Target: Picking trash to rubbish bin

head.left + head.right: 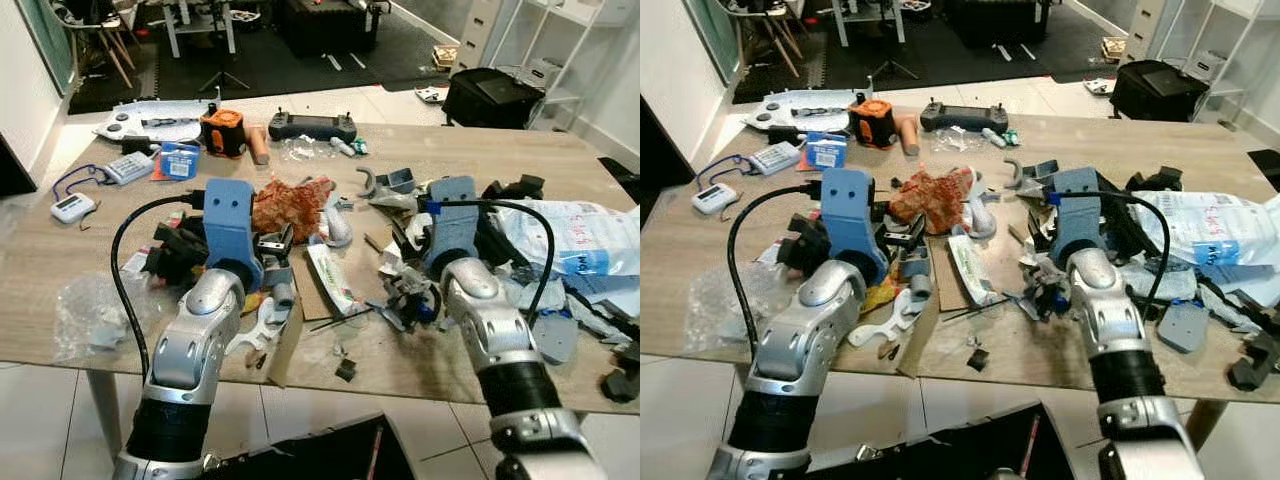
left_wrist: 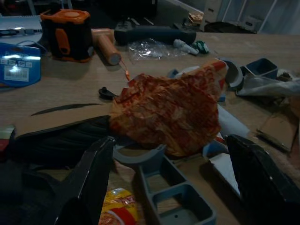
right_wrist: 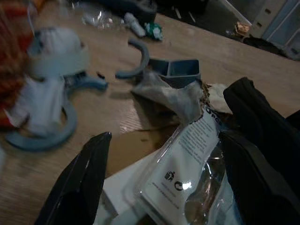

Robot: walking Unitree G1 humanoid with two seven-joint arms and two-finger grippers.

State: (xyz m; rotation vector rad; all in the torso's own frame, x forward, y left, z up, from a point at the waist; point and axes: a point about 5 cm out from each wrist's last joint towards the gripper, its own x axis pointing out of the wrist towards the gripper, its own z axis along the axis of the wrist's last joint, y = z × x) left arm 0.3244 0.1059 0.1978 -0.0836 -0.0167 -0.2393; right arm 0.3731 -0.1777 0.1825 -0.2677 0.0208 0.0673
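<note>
A crumpled red-orange wrapper (image 1: 290, 205) lies mid-table among the clutter. My left gripper (image 2: 173, 187) is open just short of the wrapper (image 2: 168, 112), low over a grey plastic tray piece (image 2: 173, 194) and a yellow packet (image 2: 117, 215). My right gripper (image 3: 164, 187) is open too, with a clear blister pack (image 3: 187, 173) lying between its fingers on brown cardboard. In the head views, the left gripper (image 1: 272, 245) and right gripper (image 1: 405, 240) both reach over the table's near half. A white wrapper strip (image 1: 328, 278) lies between them.
At the back stand an orange-black tool (image 1: 222, 130), a black controller (image 1: 312, 125) and a blue box (image 1: 180, 160). A white plastic bag (image 1: 580, 240) covers the right side, and a clear bag (image 1: 95, 315) lies near left. A black container (image 1: 330, 455) sits below the table's front edge.
</note>
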